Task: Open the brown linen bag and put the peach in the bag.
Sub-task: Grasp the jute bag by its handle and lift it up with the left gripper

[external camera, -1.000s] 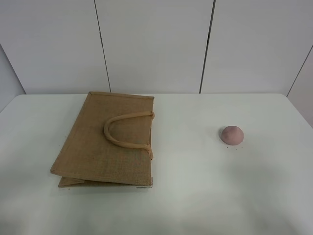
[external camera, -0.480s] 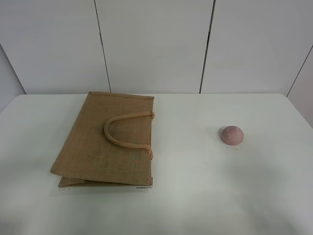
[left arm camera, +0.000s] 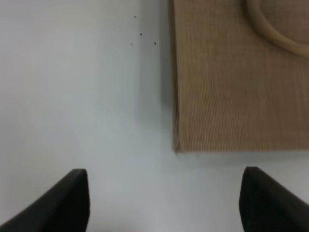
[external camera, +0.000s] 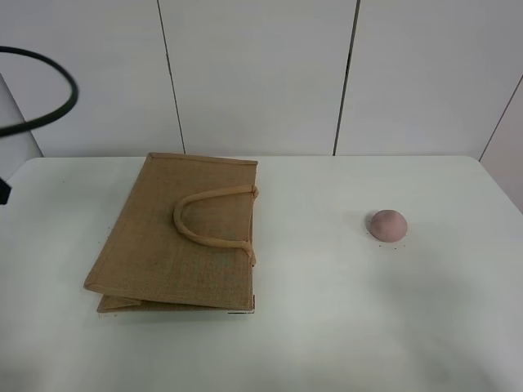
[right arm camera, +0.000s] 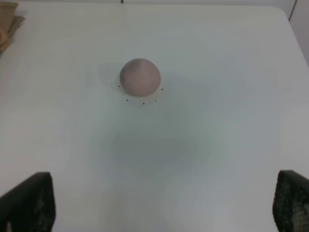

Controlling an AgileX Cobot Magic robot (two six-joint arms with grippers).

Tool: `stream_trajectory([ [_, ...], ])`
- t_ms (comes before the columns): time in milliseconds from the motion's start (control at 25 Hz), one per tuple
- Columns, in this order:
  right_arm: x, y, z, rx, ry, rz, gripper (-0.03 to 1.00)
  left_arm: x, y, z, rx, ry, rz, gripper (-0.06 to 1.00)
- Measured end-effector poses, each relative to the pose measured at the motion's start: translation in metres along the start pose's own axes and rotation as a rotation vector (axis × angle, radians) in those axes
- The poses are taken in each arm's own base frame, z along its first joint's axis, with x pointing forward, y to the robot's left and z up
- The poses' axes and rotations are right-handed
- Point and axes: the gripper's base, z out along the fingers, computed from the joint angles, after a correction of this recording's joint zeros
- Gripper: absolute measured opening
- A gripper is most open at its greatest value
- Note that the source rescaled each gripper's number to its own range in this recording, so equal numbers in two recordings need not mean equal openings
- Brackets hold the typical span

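The brown linen bag (external camera: 176,237) lies flat and closed on the white table, left of the middle, with its loop handles (external camera: 211,219) on top. The peach (external camera: 387,224) sits alone on the table to the right. In the left wrist view my left gripper (left arm camera: 164,203) is open and empty above bare table, just off a corner of the bag (left arm camera: 231,82). In the right wrist view my right gripper (right arm camera: 161,203) is open and empty, some way short of the peach (right arm camera: 140,76). Neither gripper's fingers show in the exterior view.
A black cable loop (external camera: 49,94) and a dark arm part (external camera: 4,189) show at the left edge of the exterior view. White wall panels (external camera: 261,73) stand behind the table. A bit of the bag (right arm camera: 7,24) shows at the right wrist view's corner.
A black cable loop and a dark arm part have come into view at the left edge of the exterior view. The bag and the peach have not moved.
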Motion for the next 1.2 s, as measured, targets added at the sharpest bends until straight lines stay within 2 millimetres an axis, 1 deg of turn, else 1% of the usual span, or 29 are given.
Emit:
stream_trajectory([
  [40,0.000,0.000,0.000,0.000,0.000,0.000,1.00,-0.014,0.000,0.008,0.000,0.014,0.000,1.00],
  [120,0.000,0.000,0.000,0.000,0.000,0.000,1.00,-0.042,0.000,0.034,-0.001,0.061,-0.014,1.00],
  [160,0.000,0.000,0.000,0.000,0.000,0.000,1.00,-0.055,0.000,0.043,-0.002,0.070,-0.022,1.00],
  [240,0.000,0.000,0.000,0.000,0.000,0.000,1.00,-0.079,0.001,0.068,-0.002,0.112,-0.036,1.00],
  [280,0.000,0.000,0.000,0.000,0.000,0.000,1.00,-0.088,0.001,0.083,-0.002,0.141,-0.044,1.00],
  [360,0.000,0.000,0.000,0.000,0.000,0.000,1.00,-0.106,-0.001,0.104,0.015,0.177,-0.063,1.00],
  [400,0.000,0.000,0.000,0.000,0.000,0.000,1.00,-0.112,-0.003,0.117,0.026,0.205,-0.069,1.00],
  [480,0.000,0.000,0.000,0.000,0.000,0.000,1.00,-0.124,-0.010,0.135,0.045,0.232,-0.075,1.00],
  [560,0.000,0.000,0.000,0.000,0.000,0.000,1.00,-0.131,-0.022,0.152,0.054,0.269,-0.072,1.00],
  [600,0.000,0.000,0.000,0.000,0.000,0.000,1.00,-0.134,-0.028,0.156,0.059,0.277,-0.066,1.00],
  [720,0.000,0.000,0.000,0.000,0.000,0.000,1.00,-0.139,-0.057,0.172,0.076,0.305,-0.046,1.00],
  [840,0.000,0.000,0.000,0.000,0.000,0.000,1.00,-0.140,-0.089,0.182,0.100,0.317,-0.023,1.00],
  [1000,0.000,0.000,0.000,0.000,0.000,0.000,1.00,-0.142,-0.122,0.195,0.122,0.321,0.001,1.00],
  [1080,0.000,0.000,0.000,0.000,0.000,0.000,1.00,-0.145,-0.128,0.205,0.126,0.325,0.000,1.00],
  [1200,0.000,0.000,0.000,0.000,0.000,0.000,1.00,-0.146,-0.127,0.226,0.092,0.349,0.011,1.00],
])
